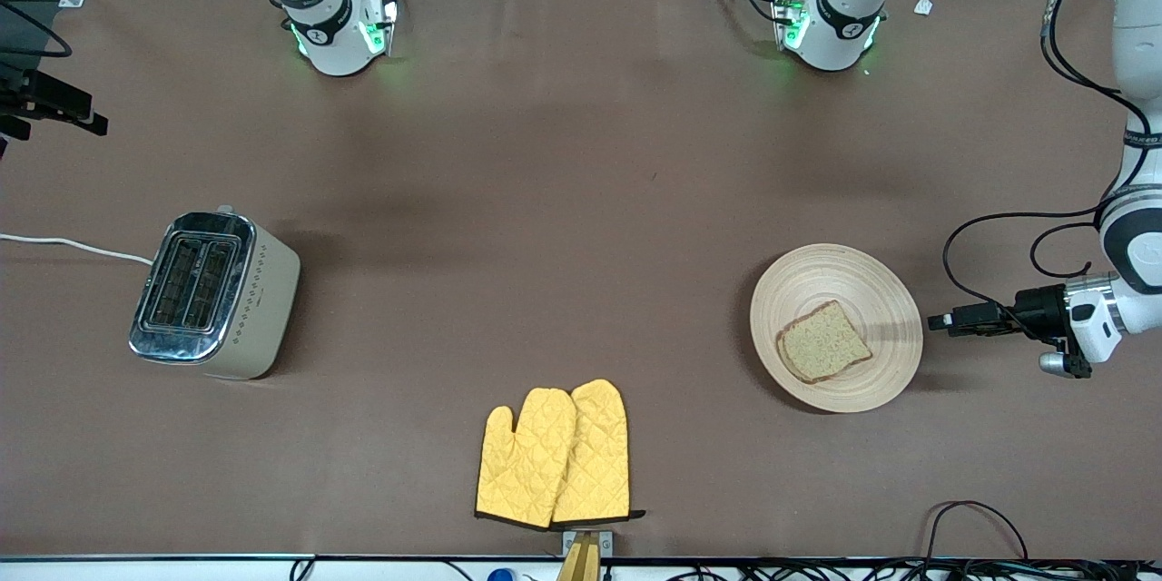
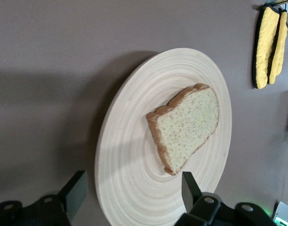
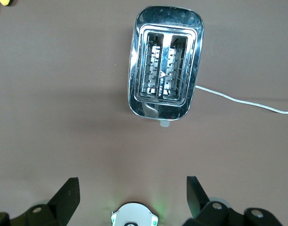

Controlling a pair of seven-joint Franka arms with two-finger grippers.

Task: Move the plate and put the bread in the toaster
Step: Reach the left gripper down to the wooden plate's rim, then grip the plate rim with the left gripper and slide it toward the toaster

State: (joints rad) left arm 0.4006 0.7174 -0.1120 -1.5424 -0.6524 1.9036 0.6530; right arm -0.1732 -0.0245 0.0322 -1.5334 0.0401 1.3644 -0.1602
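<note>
Chrome-topped toaster (image 1: 213,293) sits at the right arm's end, right gripper (image 3: 132,197) spread above it. Yellow oven mitts (image 1: 554,456) at 6 o'clock. Bread slice (image 1: 823,341) on wooden plate (image 1: 885,295); left gripper (image 2: 132,193) spread beside the rim, 3 o'clock.

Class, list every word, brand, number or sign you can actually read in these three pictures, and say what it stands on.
No text reads clearly in any view.
Left arm's link: faint lettering, too small to read.
Toaster: only a dot pattern on its side, no letters; a small mark between the slots in the right wrist view is too blurred to read.
Plate, bread, oven mitts: none.
</note>
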